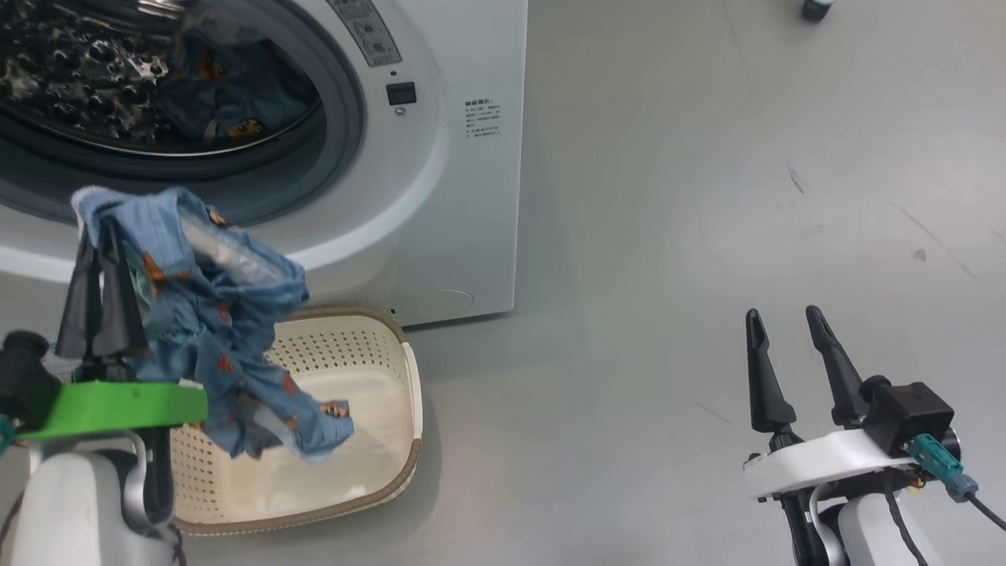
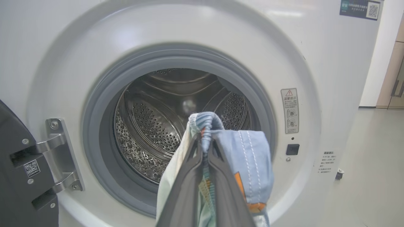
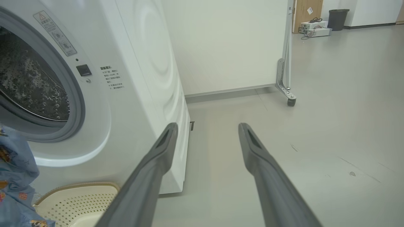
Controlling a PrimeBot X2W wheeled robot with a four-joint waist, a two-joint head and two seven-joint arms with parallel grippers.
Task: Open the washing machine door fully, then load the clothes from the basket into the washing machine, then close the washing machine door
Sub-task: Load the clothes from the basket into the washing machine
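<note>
Jaws of the left gripper (image 1: 100, 236) are pinched together on a bunched edge of the light blue garment (image 1: 228, 330), so the rest hangs free above the basket (image 1: 413, 393), just before the washing machine (image 1: 440, 196), ready, I'd say, for the drum (image 2: 151, 126). It's soft, crumpled knit with orange-brown bear prints. The door (image 2: 19, 176) stands swung aside. The right gripper (image 1: 784, 314) waits over the floor (image 1: 668, 236), jaws apart, holding nothing.
</note>
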